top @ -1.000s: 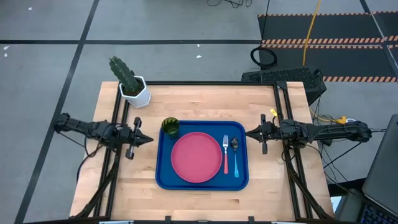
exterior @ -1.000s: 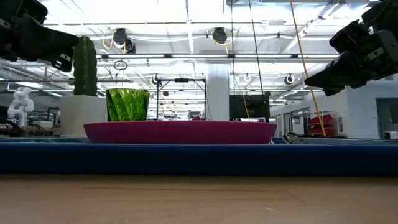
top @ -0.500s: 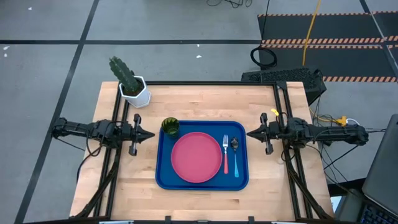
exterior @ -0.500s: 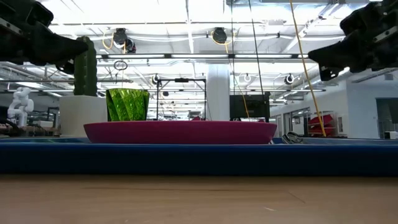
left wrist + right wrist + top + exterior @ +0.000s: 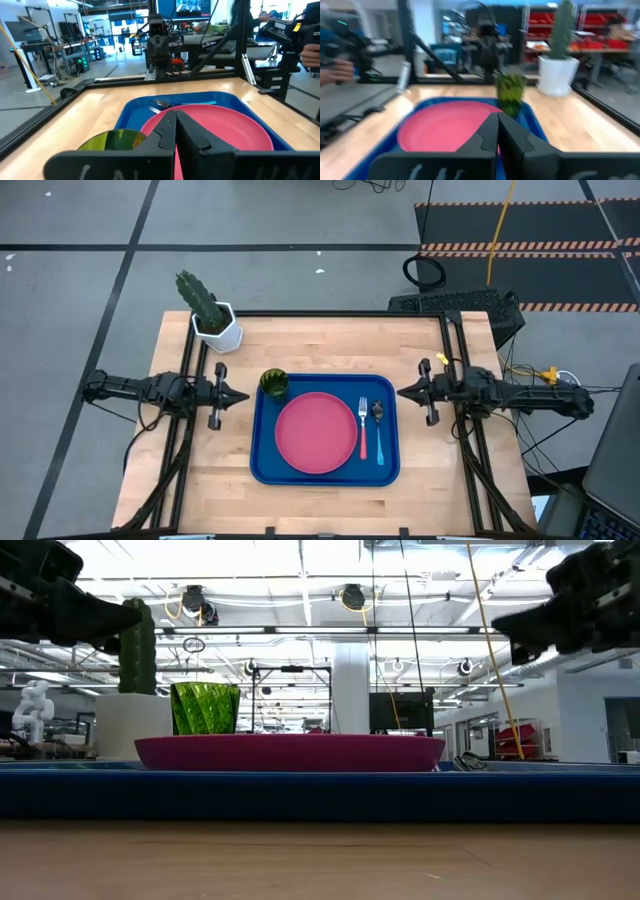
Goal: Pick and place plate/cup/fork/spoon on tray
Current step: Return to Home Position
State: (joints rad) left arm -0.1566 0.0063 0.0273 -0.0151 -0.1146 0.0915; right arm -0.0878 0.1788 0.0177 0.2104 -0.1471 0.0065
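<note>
Left gripper [image 5: 240,397], fingers pinched together on nothing, hovers above the wooden table [image 5: 330,345] just off the left edge of the large blue plastic rectangular tray [image 5: 392,471]; right gripper [image 5: 401,393], likewise closed and empty, faces it off the tray's right edge. All 4 pieces sit on the tray: the round pink-red plastic plate [image 5: 316,433] at centre, the small olive-green translucent cup [image 5: 274,384] in the corner nearest the white hexagonal cactus pot [image 5: 219,331], and the pink-handled fork [image 5: 363,430] and blue-handled spoon [image 5: 379,432] side by side along the right edge. The plate looks light and stiff, best pinched at its raised rim; the cup looks light and probably slick, and the flat-lying cutlery is best taken by the handles.
</note>
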